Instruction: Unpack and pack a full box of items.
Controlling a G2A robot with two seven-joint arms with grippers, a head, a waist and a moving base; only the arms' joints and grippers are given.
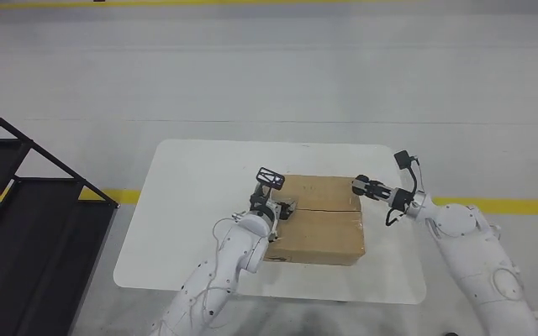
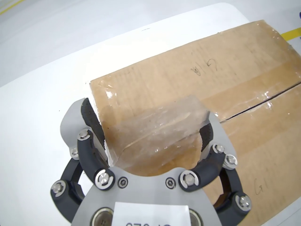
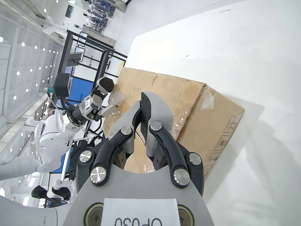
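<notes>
Loosely, left pincer (image 2: 148, 118) straddles box (image 2: 211, 83) edge.

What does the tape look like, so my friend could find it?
On the white table sits a brown box. At its end, inside the open left claw, a flap of tape lifts off. It is shiny and see-through, unlike the dull cardboard.

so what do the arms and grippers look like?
The left arm and right arm have smooth white shells. The left gripper and right gripper match: grey metal fingers, black ribbed pads, black linkages, silver screws, white printed label at the base. A black cable loops by the right wrist.
</notes>
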